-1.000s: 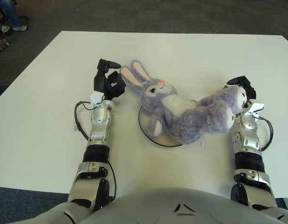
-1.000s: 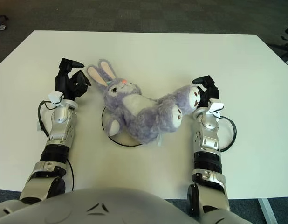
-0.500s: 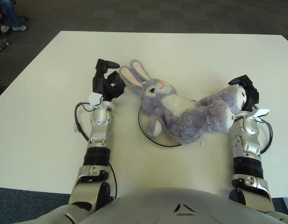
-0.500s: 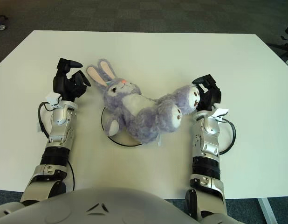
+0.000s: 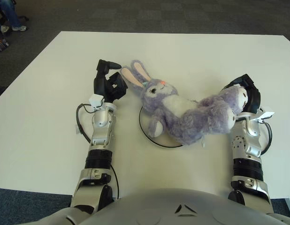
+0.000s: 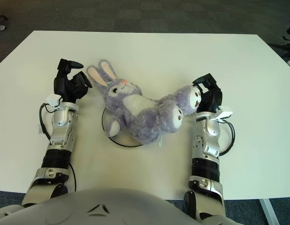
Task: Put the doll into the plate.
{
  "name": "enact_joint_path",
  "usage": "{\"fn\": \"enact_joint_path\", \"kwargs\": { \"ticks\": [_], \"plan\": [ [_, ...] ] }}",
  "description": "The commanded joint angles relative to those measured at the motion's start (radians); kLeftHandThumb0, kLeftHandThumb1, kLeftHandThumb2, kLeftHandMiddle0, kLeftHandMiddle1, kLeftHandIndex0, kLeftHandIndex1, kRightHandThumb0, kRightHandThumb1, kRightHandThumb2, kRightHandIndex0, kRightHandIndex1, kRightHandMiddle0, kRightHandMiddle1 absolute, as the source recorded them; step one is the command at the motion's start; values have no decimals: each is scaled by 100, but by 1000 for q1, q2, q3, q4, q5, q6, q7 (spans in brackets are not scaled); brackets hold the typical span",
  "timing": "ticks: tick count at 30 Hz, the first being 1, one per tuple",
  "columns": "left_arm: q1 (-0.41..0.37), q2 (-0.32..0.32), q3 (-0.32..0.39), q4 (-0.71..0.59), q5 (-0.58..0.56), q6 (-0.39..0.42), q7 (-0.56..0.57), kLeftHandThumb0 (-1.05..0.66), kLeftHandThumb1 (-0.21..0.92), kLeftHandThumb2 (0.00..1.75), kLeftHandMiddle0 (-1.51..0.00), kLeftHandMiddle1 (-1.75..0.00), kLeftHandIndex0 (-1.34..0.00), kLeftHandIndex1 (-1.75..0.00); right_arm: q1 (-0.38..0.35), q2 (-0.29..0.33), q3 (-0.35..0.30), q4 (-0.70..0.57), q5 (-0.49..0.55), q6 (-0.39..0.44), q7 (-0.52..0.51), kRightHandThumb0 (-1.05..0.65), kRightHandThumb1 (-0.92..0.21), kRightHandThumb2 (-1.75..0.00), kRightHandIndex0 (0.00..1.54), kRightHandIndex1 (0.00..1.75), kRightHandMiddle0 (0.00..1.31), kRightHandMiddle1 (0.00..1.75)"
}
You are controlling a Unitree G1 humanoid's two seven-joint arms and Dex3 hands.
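A purple plush rabbit doll lies on its back across a white, dark-rimmed plate. Its torso covers most of the plate; its ears reach past the rim to the far left and its legs stick out to the right. My right hand is right beside the doll's far foot, its black fingers curled nearly shut at the foot's right side. My left hand shows just left of the ears, one finger stretched out, and holds nothing.
The white table runs wide behind the doll, with its front edge near my body. Dark carpet lies beyond it. A person's legs show at the far left corner of the floor.
My right hand has turned at the wrist and drifted slightly right, staying beside the foot. The doll, the plate and my left hand have barely moved.
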Motion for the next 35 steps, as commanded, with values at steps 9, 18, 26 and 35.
{"fn": "enact_joint_path", "kwargs": {
  "ticks": [9,18,26,35],
  "plan": [
    [62,-16,-1,17,19,37,30,-39,65,89,-104,-175,-36,-175,16,10,-3,-25,14,36,-2,-1,4,-167,83,175,76,159],
    [66,-19,-2,4,17,58,30,-39,64,91,-107,-175,-37,-175,16,6,-2,-27,7,53,-4,-1,4,-169,84,175,73,165],
    [75,-20,-4,-15,22,86,34,-39,63,93,-109,-175,-38,-175,20,6,-3,-31,8,60,0,-1,4,-169,85,175,73,165],
    [83,-23,-5,-35,21,113,34,-39,62,94,-109,-175,-38,-175,23,5,-5,-33,6,68,-5,-1,5,-170,85,175,74,163]
  ]
}}
